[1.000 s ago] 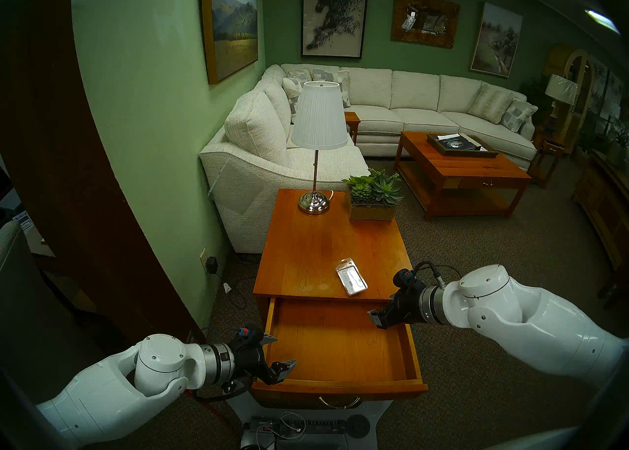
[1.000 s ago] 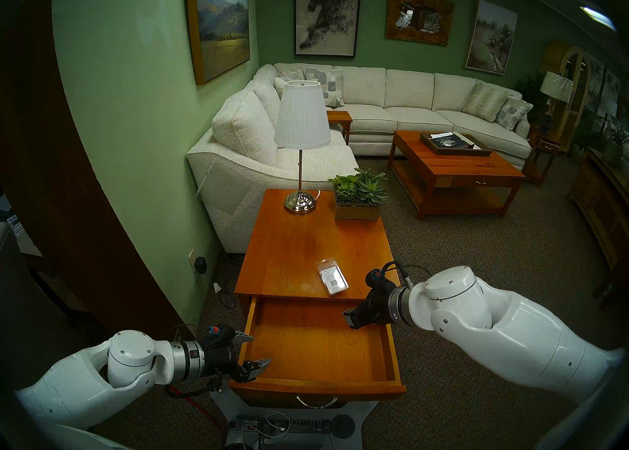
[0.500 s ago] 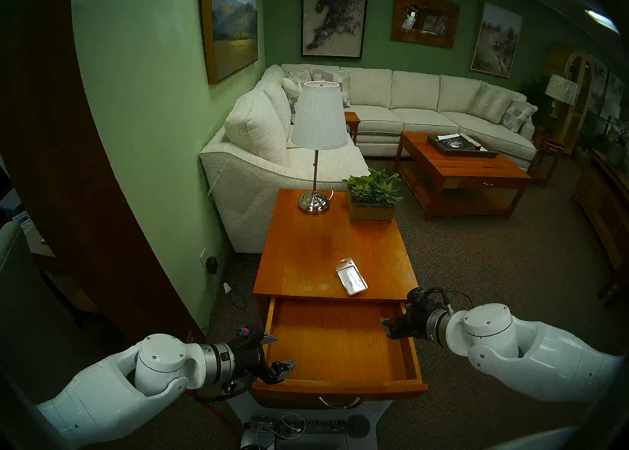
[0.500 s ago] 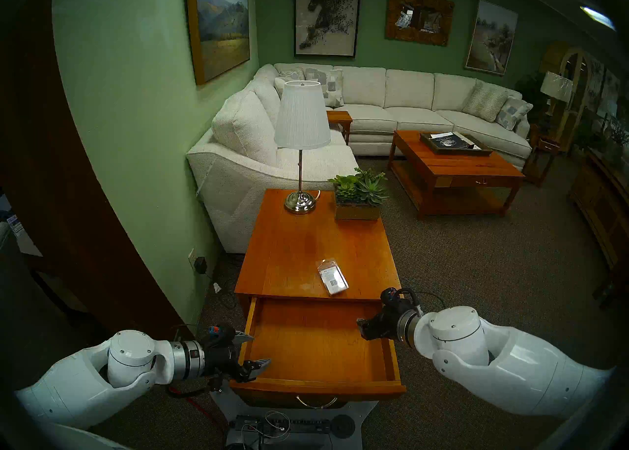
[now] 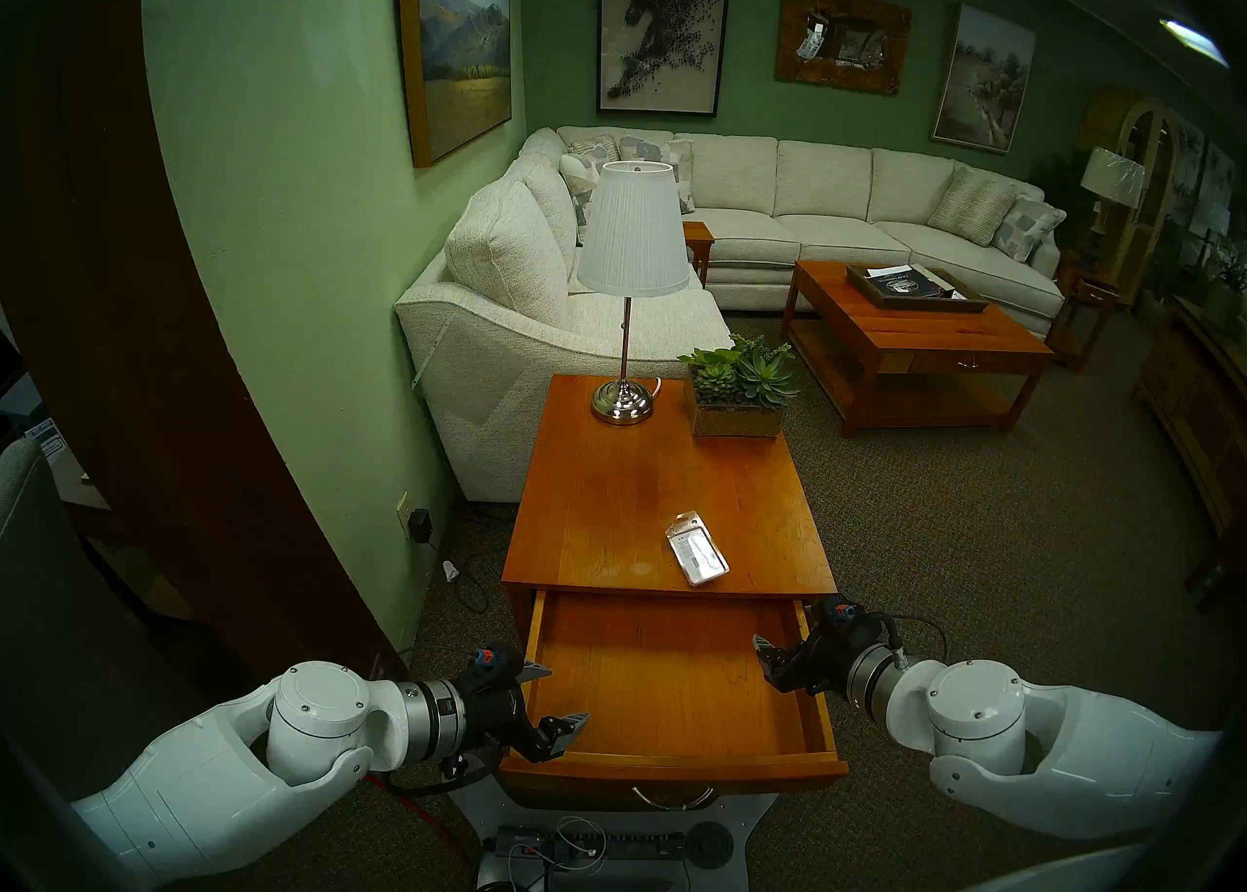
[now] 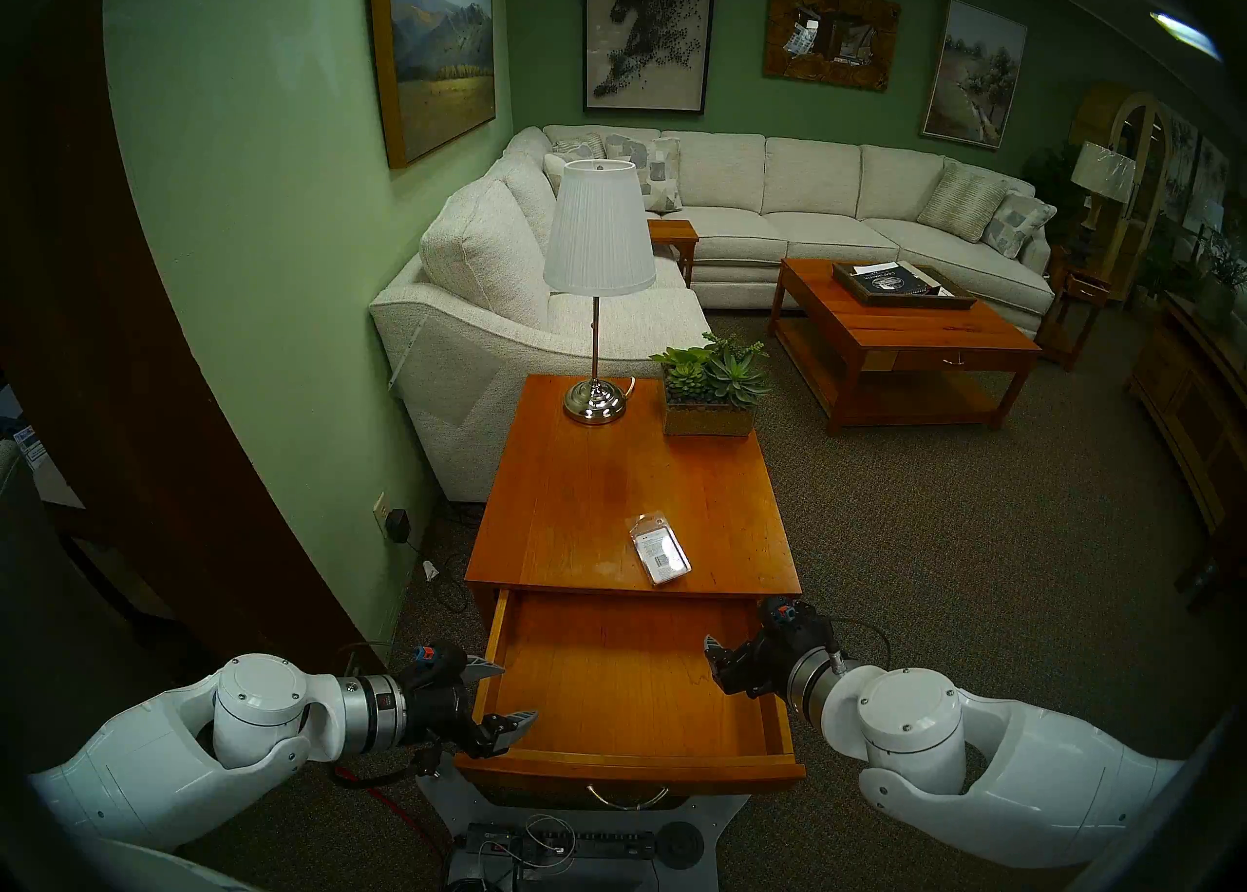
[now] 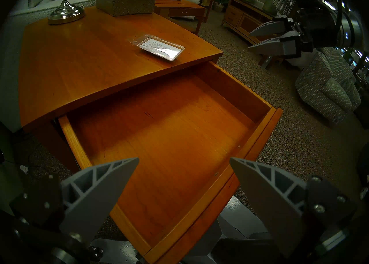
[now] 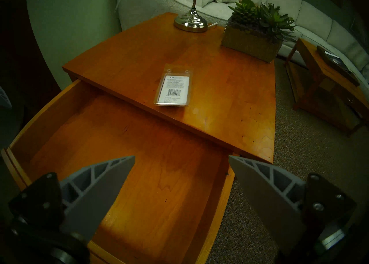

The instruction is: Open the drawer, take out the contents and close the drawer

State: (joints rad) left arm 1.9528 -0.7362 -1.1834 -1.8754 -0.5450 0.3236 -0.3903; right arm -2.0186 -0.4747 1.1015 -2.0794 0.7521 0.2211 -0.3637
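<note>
The wide, shallow orange-brown wooden drawer stands pulled out. The flat clear plastic packet with its white barcode label lies on the table top. The left end effector and right end effector both hang spread wide over the drawer, holding nothing.

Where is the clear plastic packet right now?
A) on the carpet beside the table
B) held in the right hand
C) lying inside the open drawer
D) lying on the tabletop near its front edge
D: the packet lies flat on the tabletop near its front edge, while the open drawer shows only bare wood and the right hand holds nothing.
</note>
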